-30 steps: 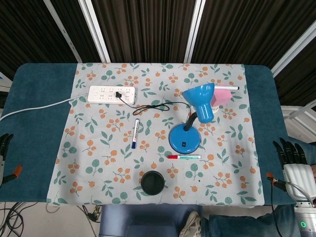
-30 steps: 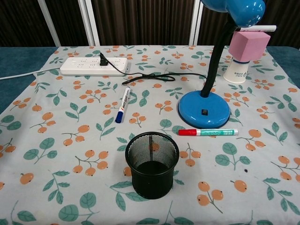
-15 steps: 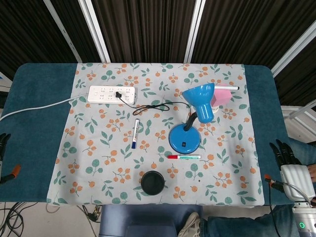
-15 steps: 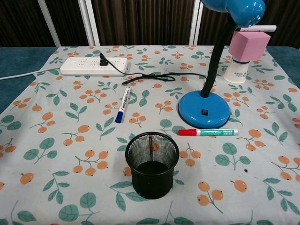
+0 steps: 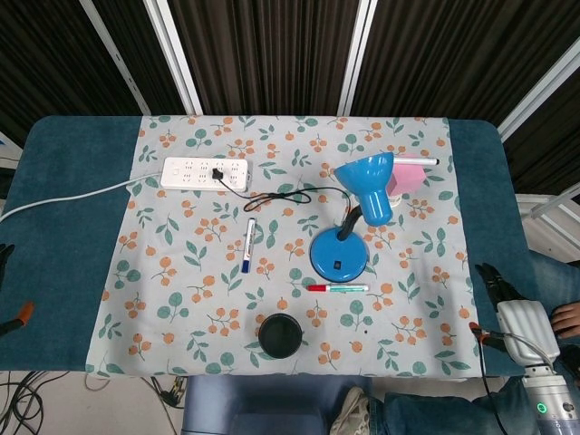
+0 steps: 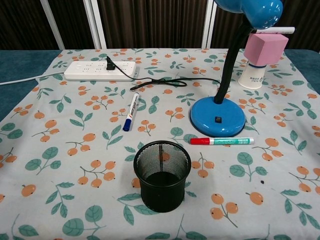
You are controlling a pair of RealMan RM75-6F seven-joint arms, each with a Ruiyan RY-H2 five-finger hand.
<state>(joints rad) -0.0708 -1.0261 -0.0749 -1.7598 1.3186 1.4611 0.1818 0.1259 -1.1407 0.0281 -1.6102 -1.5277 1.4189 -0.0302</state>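
A black mesh pen cup [image 5: 279,334] [image 6: 162,175] stands upright near the front edge of the floral cloth. A blue-capped marker [image 5: 248,245] [image 6: 131,111] lies left of centre. A red-capped green marker [image 5: 337,288] [image 6: 222,141] lies just in front of the blue desk lamp's base [image 5: 337,256] [image 6: 217,116]. My right hand [image 5: 509,306] hovers at the table's right front edge, dark fingers spread and holding nothing, far from both markers. Only a dark sliver of my left hand [image 5: 3,256] shows at the left edge of the head view. The chest view shows neither hand.
A white power strip [image 5: 206,172] [image 6: 100,70] lies at the back left, and the lamp's black cord runs to it. A pink block [image 5: 410,172] [image 6: 265,48] sits on a paper cup [image 6: 251,76] behind the lamp. Blue tablecloth [image 5: 63,199] borders the floral cloth.
My right hand has shifted left toward the table edge and slightly down in the head view. My left hand has slid almost out of view at the left edge. Nothing on the table has moved.
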